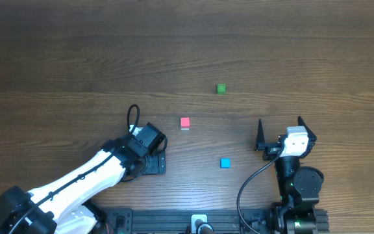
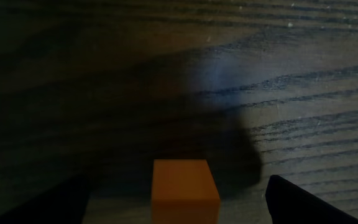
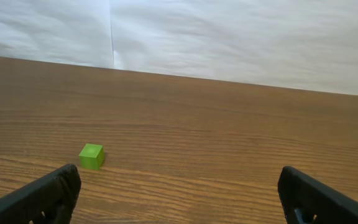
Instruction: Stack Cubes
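Could nudge or tip the orange cube (image 2: pixel 185 190) instead of pinching it — sat on the bench (image 1: pixel 57 58) at lower centre of the left wrist frame, between the spread fingers of the left gripper (image 2: pixel 178 202) — if closed off-centre, with the right gripper (image 1: pixel 280 123) spread and empty at right of the top frame.

The top camera looks straight down on the whole desk (image 1: pixel 76 52) from high above. The left wrist camera faces the wood from very close. The right wrist camera sits low, looking across to the desk's far edge, sharing the green cube (image 3: pixel 92 156) with the top view.
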Robot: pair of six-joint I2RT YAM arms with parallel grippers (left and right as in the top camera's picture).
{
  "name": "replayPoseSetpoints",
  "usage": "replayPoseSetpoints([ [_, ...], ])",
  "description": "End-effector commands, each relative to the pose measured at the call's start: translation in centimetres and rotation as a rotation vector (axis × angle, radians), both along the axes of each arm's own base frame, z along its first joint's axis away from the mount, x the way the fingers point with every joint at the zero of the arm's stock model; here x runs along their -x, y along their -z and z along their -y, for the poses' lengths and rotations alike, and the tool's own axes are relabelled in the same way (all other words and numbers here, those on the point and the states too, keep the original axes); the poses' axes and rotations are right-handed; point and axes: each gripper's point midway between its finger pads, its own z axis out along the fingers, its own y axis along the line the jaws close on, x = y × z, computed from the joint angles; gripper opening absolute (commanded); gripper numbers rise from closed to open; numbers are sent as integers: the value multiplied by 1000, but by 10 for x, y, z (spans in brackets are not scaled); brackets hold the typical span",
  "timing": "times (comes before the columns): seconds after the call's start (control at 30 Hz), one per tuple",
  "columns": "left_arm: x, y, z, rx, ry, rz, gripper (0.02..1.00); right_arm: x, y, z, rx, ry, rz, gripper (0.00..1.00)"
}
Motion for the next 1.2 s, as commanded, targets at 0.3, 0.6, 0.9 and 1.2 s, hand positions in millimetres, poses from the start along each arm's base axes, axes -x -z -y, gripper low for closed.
replayPoseSetpoints([
  [0.3, -6, -3, 2, -17, 21, 26, 700, 0, 2, 0, 4, 0, -1, 991],
  [0.6, -6, -3, 2, -19, 22, 28, 557, 0, 2, 0, 4, 0, -1, 993],
  [0.9, -5, -3, 4, -20, 36, 33, 489, 0, 2, 0, 4, 0, -1, 993],
  [1.2, -5, -3, 4, -20, 36, 33, 356, 0, 2, 0, 4, 0, -1, 993],
])
